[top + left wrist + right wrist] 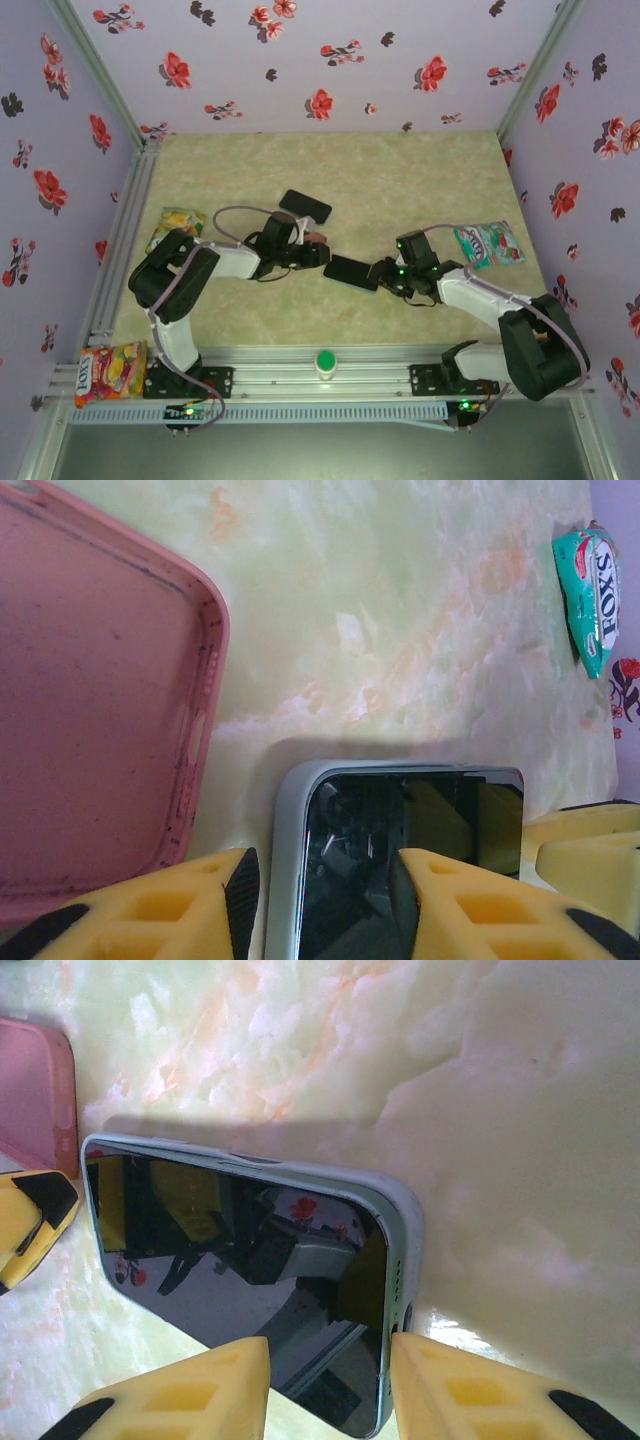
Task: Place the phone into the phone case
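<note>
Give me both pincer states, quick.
Left pincer: part open.
Right pincer: part open, at the phone.

**A Count of What Is on the Table**

One phone [350, 272] with a dark screen. One pink case [90, 700]. One more dark flat slab [305, 207] lies farther back in the overhead view; whether it is a second phone or something else cannot be told.

Three snack bags: a yellow-green bag [175, 228] at the left, a teal bag [488, 243] at the right, and an orange bag [110, 370] on the near rail.

One green button [325, 361] sits on the rail.

Two robot arms, a left arm [185, 290] and a right arm [500, 310]. Two grippers, the left gripper [325, 895] and the right gripper [325, 1385], each with two yellow fingers [470, 1390], four in all.
</note>
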